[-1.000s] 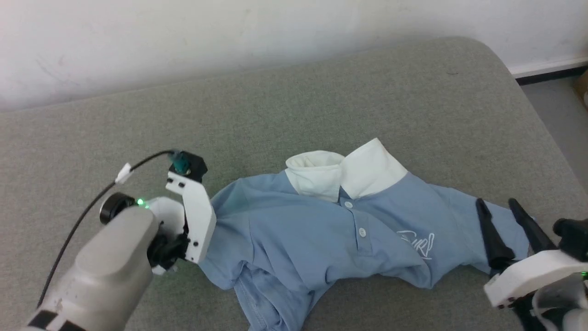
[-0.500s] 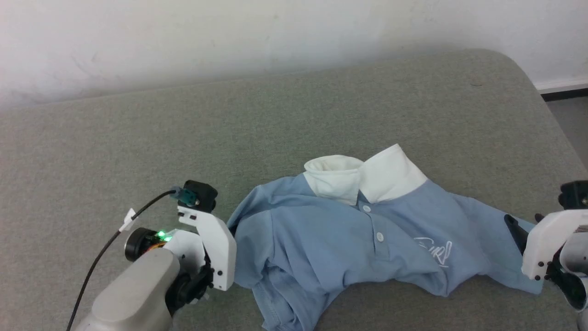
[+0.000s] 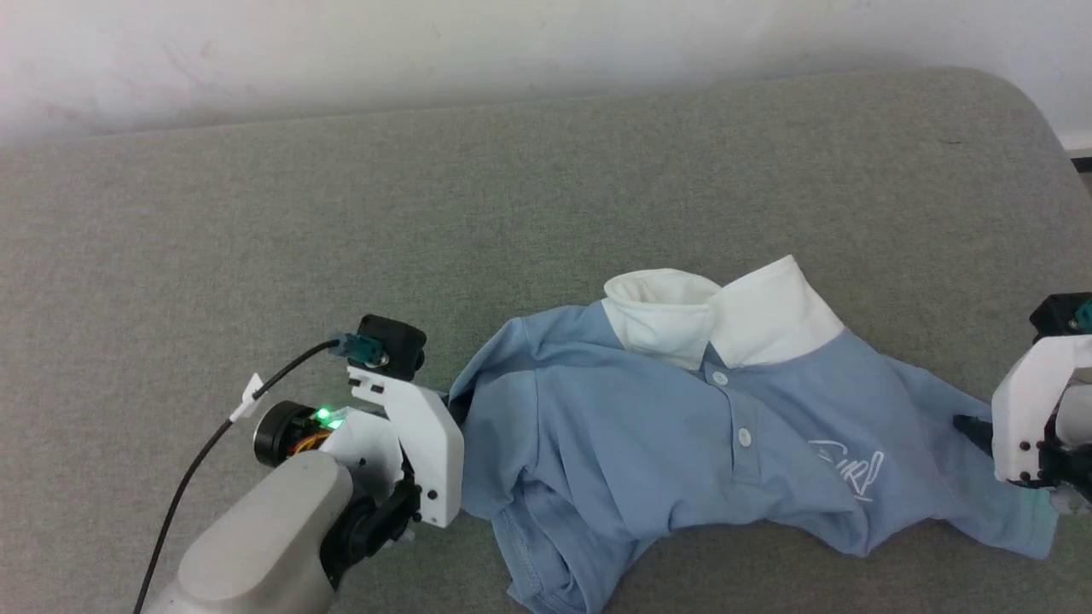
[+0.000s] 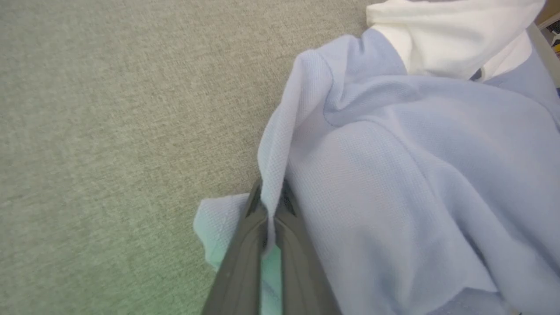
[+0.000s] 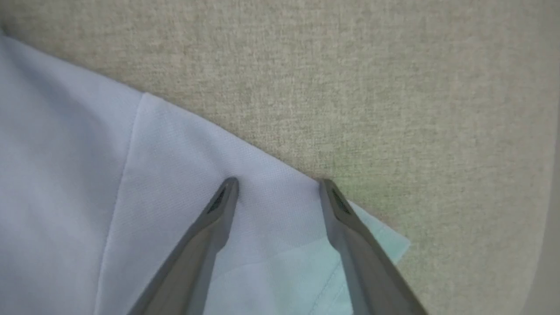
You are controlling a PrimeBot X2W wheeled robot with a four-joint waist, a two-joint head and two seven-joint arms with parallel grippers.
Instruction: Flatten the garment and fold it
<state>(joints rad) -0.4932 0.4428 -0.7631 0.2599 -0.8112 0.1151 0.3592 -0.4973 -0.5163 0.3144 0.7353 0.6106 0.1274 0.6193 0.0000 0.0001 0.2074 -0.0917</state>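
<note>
The garment (image 3: 648, 443), a light-blue shirt with a white collar (image 3: 725, 315) and a white script logo (image 3: 853, 465), lies crumpled face up on the grey fabric surface (image 3: 256, 239). My left gripper (image 4: 269, 205) is shut on a raised fold at the shirt's left shoulder edge; in the head view the left gripper (image 3: 455, 414) is mostly hidden behind its white bracket. My right gripper (image 5: 278, 186) stands open over the garment's sleeve (image 5: 183, 183), fingertips touching the cloth near the hem. In the head view the right gripper (image 3: 972, 424) sits at the frame's right edge.
The grey surface ends in a rounded corner at the far right (image 3: 1032, 102), with a pale wall (image 3: 512, 43) behind it. A black cable (image 3: 213, 443) trails from my left wrist. Bare grey surface stretches to the left of and behind the shirt.
The head camera has shifted, sliding the whole scene rightward. My right gripper has turned from lying along the right sleeve to pointing down at it. The left gripper stays at the shoulder edge.
</note>
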